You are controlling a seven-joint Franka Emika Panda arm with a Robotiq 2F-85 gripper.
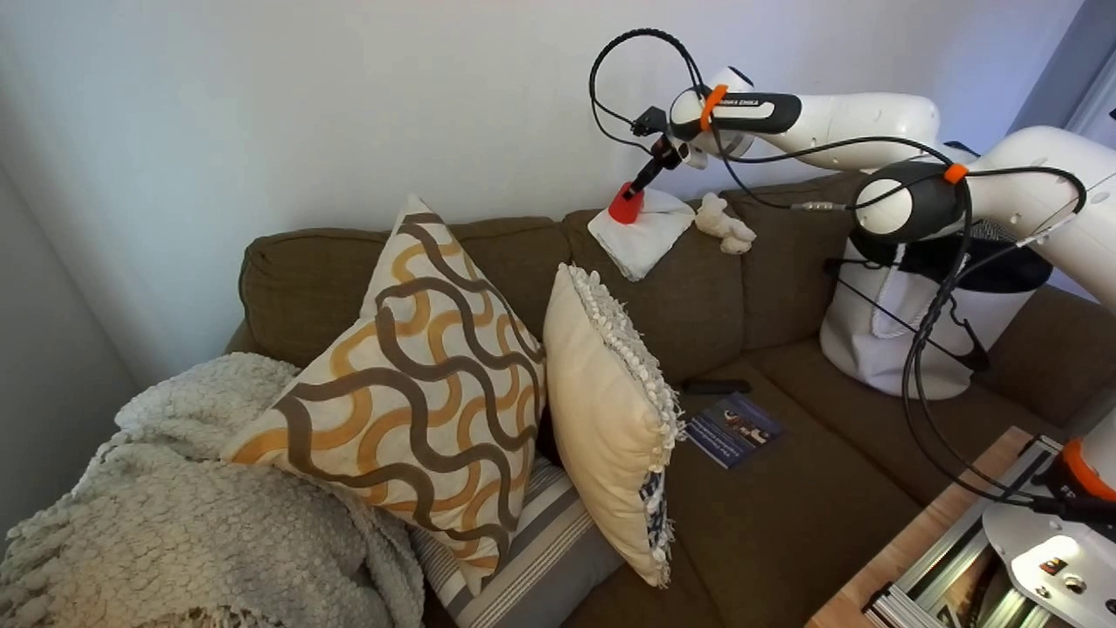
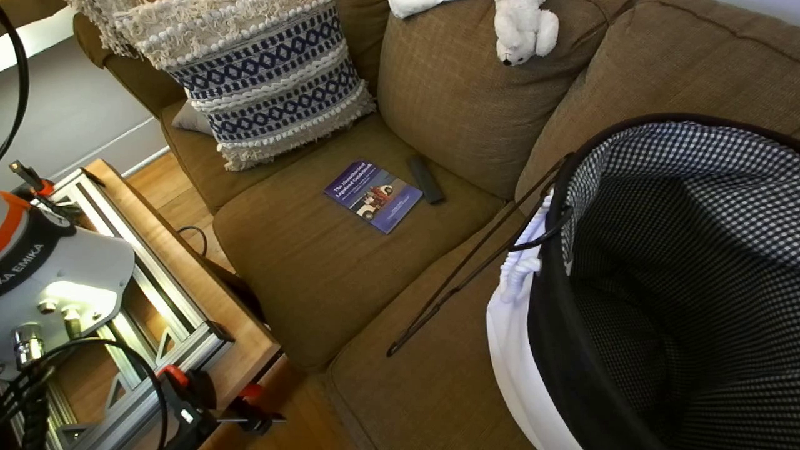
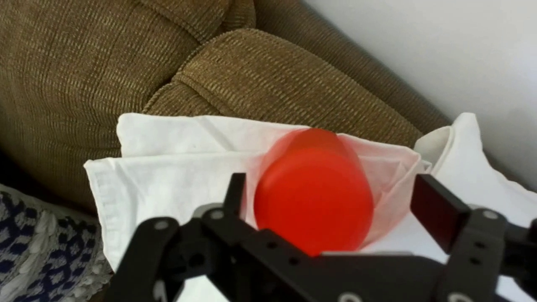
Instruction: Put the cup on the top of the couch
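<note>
The red cup (image 1: 624, 208) stands upside down on a folded white cloth (image 1: 649, 244) on top of the couch (image 1: 523, 253) backrest, near the wall. In the wrist view, the cup (image 3: 312, 197) shows its closed round bottom towards me, over the cloth (image 3: 168, 180). My gripper (image 3: 329, 188) is open around the cup, one finger on each side. A gap shows on both sides, wider at the right finger. In an exterior view, the gripper (image 1: 631, 190) reaches down to the cup from the upper right. Cup and gripper are out of view in an exterior view showing the couch seat (image 2: 294, 275).
A white teddy bear (image 1: 724, 224) lies right beside the cloth on the backrest. Patterned pillows (image 1: 418, 375) and a fringed pillow (image 1: 602, 419) lean on the couch. A tall white basket (image 2: 525, 362) with a hanger, a book (image 2: 375, 195) and a dark remote (image 2: 425, 179) are on the seat.
</note>
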